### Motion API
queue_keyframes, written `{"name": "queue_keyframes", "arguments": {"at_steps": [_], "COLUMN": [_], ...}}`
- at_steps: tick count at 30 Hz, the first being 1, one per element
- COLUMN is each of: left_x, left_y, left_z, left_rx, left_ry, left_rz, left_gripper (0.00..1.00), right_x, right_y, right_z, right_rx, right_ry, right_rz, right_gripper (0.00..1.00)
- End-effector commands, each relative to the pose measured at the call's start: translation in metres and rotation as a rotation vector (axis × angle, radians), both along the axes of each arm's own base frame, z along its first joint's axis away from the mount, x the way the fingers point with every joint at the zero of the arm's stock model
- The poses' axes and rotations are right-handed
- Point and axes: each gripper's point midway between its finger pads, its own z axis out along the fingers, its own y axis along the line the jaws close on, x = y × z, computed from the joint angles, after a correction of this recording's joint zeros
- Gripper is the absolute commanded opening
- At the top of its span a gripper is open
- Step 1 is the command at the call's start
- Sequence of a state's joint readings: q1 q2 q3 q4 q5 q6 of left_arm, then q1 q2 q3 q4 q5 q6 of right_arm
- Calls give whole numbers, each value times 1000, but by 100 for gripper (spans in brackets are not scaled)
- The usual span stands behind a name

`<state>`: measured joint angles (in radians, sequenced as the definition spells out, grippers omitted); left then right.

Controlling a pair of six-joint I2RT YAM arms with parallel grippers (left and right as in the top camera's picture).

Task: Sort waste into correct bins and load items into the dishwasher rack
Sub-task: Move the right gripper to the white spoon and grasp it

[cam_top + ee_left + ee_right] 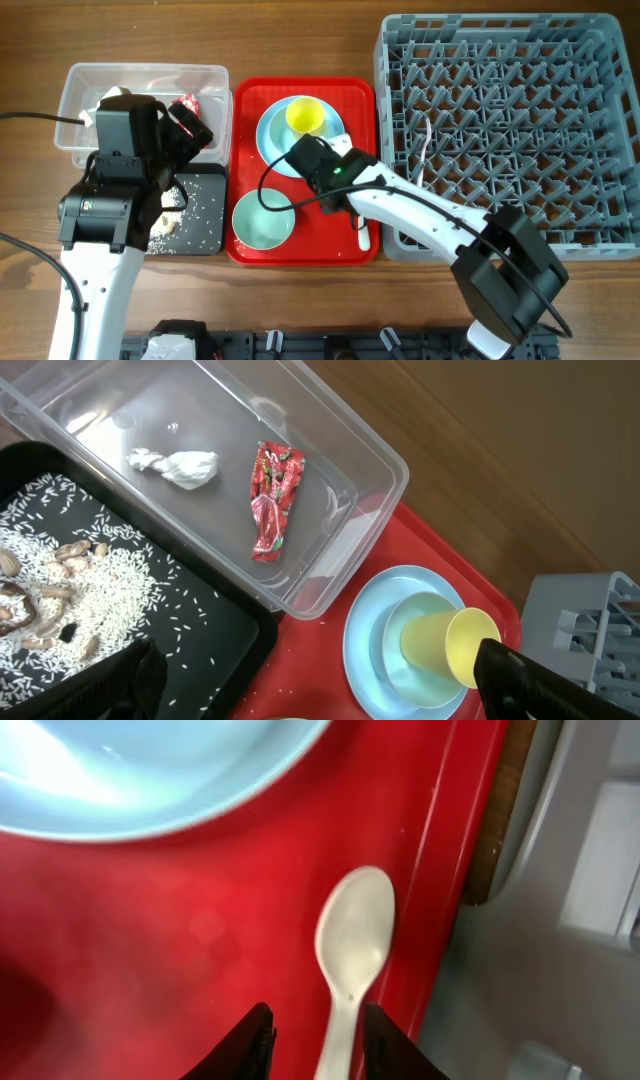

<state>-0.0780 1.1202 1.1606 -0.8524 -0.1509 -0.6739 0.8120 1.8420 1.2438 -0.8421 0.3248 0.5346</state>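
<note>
Grey pegged dishwasher rack takes up the worktop's right edge. Red serving tray sits mid-worktop against the rack's left side. Clear tub is at the far left corner, with the black tray just in front of it. Left gripper hangs over the tub's near right corner. Right arm reaches across the red serving tray; pale green bowl sits in that tray's near left corner. Left wrist: fingers wide apart, holding nothing. Tissue wad and red wrapper lie in the clear tub, rice scraps in the black tray. Yellow cup sits in a pale bowl on the blue plate. Right wrist: white spoon lies on the red serving tray beside its right rim. Right gripper is narrowly parted, one finger on either side of the spoon's handle, with red showing between.
</note>
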Motion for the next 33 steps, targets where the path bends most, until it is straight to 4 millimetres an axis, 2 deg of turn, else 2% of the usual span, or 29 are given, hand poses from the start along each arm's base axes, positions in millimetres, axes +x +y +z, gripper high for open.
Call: {"name": "queue_keyframes", "arguments": {"at_steps": [1, 5, 15, 18, 27, 29, 31, 33], "left_x": [2, 2, 2, 2, 2, 2, 2, 2], "left_y": [0, 0, 0, 0, 0, 0, 0, 0], "left_z": [6, 6, 6, 6, 6, 6, 6, 6], "left_rx": [6, 6, 6, 6, 6, 6, 6, 6], "left_ry": [-15, -15, -15, -15, -15, -15, -15, -15], "left_rz": [-10, -10, -10, -10, -10, -10, -10, -10], "left_gripper": [100, 100, 100, 100, 100, 100, 100, 100], "right_x": [-12, -29, -43, -42, -34, -32, -26, -18], "right_y": [-11, -16, -18, -16, -9, -6, 0, 7], "right_z": [-17, -31, -55, -55, -53, -49, -37, -15], "right_rx": [-36, -23, 13, 15, 38, 44, 61, 94], "right_ry": [46, 111, 151, 148, 121, 117, 100, 65], "right_rz": [-24, -42, -26, -5, 25, 22, 23, 29], "right_gripper": [33, 34, 34, 29, 4, 4, 4, 4]}}
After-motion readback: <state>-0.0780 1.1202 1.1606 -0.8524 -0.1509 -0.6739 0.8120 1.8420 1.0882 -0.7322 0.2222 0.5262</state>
